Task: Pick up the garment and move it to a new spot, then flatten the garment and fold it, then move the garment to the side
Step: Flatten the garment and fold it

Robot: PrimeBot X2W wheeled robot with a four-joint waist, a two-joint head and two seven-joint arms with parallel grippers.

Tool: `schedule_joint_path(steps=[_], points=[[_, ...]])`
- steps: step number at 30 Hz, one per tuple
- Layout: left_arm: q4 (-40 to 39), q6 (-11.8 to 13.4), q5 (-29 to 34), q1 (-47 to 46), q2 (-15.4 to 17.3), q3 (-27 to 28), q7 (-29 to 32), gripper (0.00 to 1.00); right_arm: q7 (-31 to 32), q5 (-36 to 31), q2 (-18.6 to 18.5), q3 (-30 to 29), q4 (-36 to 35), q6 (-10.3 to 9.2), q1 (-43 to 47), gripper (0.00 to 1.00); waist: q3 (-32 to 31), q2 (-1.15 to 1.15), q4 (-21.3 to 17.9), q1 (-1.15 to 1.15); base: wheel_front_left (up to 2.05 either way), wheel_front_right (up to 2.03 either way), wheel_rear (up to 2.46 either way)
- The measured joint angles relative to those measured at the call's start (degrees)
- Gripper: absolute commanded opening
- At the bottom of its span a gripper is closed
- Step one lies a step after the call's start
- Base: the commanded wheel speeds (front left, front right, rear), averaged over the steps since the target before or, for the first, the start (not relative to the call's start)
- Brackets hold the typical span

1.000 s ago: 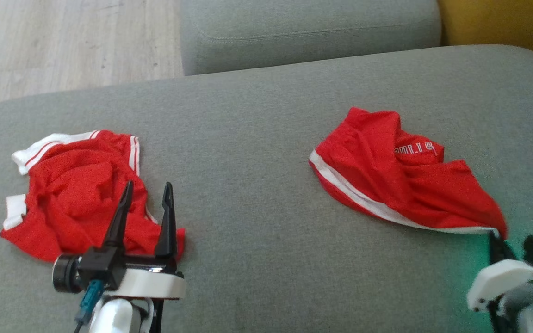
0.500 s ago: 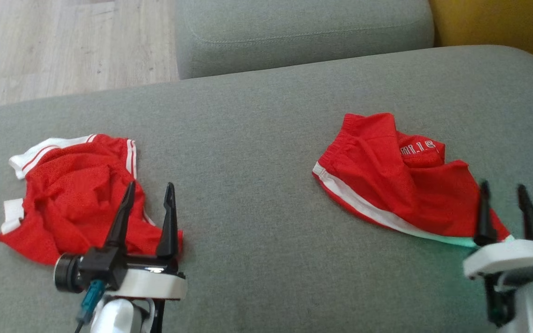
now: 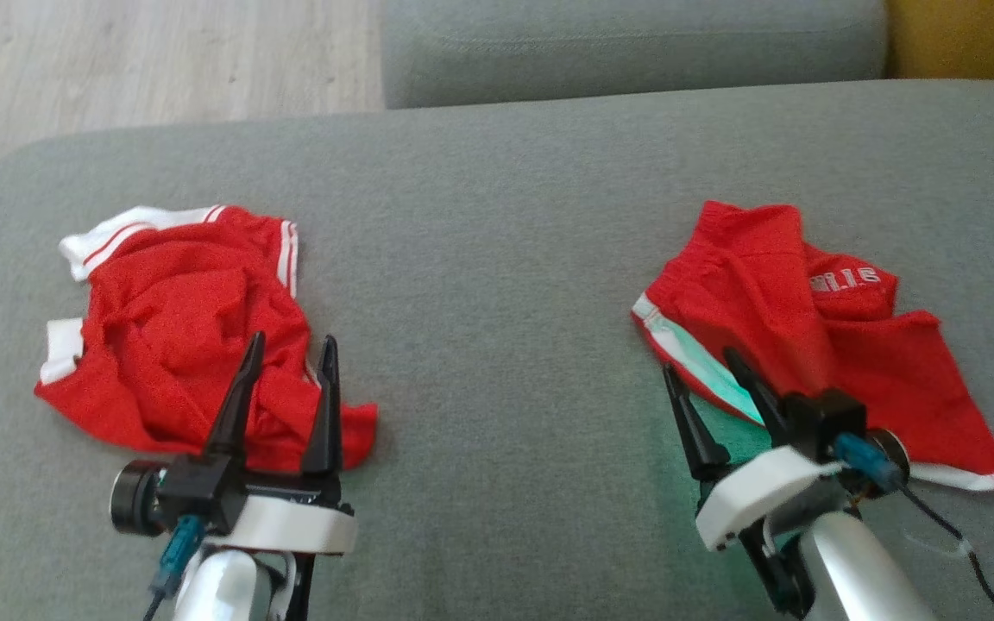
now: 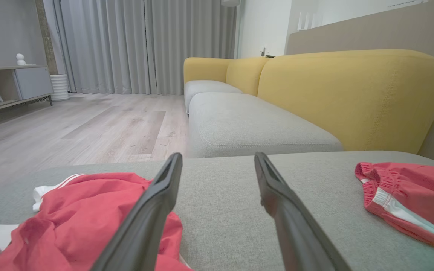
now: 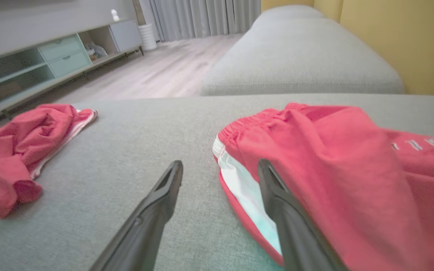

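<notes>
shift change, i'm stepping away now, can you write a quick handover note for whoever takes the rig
Left end effector: open, empty, fingers over the near edge of the left red garment.
Right end effector: open, empty, at the white-striped edge of the right red garment.
Both garments lie crumpled and apart on the grey cushion.
Done: no flattening or folding shows.
Left: grasp, move, flatten, fold, set aside.

Two pale arms, black two-fingered pincers.
The left gripper (image 3: 292, 339) and right gripper (image 3: 698, 360) had long tapered black fingers (image 3: 234, 405); behind them sat a black block (image 3: 195, 487), a white curved mount (image 3: 290, 528) and a teal connector (image 3: 858, 453) trailing a dark cable (image 3: 928, 515).
</notes>
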Motion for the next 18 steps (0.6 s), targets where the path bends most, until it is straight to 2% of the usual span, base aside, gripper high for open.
schedule_joint_path(steps=[12, 18], points=[[0.2, 0.0, 0.0, -2.0, -0.1, -1.1, 0.0, 1.0, 2.8, -5.6, -0.2, -3.6, 15.2, 0.0, -9.2, 1.0, 2.9, 0.0, 4.4, 0.01, 0.0, 0.0, 0.0], [0.2, 0.0, 0.0, -2.1, -0.1, -1.1, 0.0, 1.0, 3.7, -5.6, -0.2, -3.4, 20.7, 0.0, -12.8, 1.0, 4.2, 0.0, 5.2, 0.0, 0.0, 0.0, 0.0]])
